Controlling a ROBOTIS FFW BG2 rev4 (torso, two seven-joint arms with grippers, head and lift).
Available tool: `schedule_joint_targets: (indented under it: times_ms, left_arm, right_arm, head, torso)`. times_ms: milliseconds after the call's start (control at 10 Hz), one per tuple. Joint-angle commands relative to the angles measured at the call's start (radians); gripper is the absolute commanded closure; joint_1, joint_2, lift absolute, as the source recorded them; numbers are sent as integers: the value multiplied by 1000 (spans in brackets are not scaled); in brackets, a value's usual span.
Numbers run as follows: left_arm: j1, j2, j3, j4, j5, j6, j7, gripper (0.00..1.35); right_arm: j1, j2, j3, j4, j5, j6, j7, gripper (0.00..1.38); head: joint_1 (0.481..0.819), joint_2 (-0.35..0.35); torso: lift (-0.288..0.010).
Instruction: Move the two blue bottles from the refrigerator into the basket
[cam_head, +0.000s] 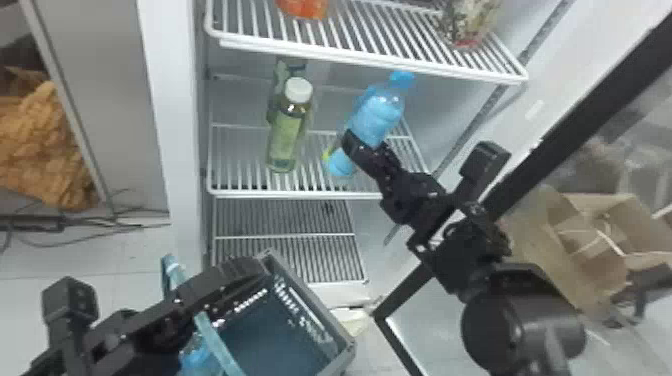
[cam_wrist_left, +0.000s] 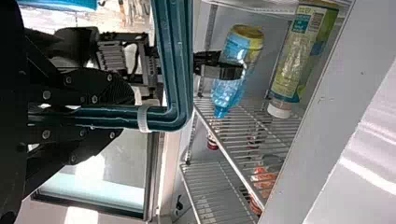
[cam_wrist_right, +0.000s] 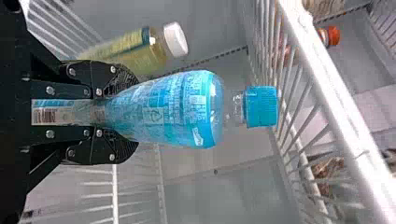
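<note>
In the head view, the right end effector (cam_head: 366, 145) clenches a blue bottle (cam_head: 375, 117) with a barcoded label at one o'clock, inside the refrigerator (cam_head: 172, 100); at eight, the left end effector (cam_head: 240, 272) grips the handle (cam_head: 215, 340) of the basket (cam_head: 320, 307), where another blue bottle (cam_head: 198, 356) lies at seven.

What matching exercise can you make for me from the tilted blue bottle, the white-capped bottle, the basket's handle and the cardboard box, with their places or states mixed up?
Things:
1. Tilted blue bottle
2. White-capped bottle
3. Basket's handle
4. Cardboard box

Places or states:
A. Standing on a fridge shelf
B. Open, off to the right
C. Held in the right gripper
D. Between the left gripper's fingers

Right pairs: 1-C, 2-A, 3-D, 4-B
</note>
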Motion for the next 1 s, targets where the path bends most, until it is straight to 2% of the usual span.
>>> schedule_joint_targets:
  times_ms: [0, 400, 900]
  left_arm:
    - [2, 0, 0, 0, 0, 0, 0, 1164]
    - [2, 0, 2, 2, -2, 0, 0, 1164]
    - [2, 2, 2, 2, -2, 0, 0, 1164]
  right_arm:
    - [70, 3, -12, -86, -22, 26, 3, 1279]
    - [219, 5, 3, -265, -98, 95, 35, 1279]
    - [325, -9, 57, -322, -148, 230, 92, 1279]
  head:
    - [695, -311]
    - [695, -287]
    - [695, -219]
  torso:
    - [-216]
    - [-216]
    - [-216]
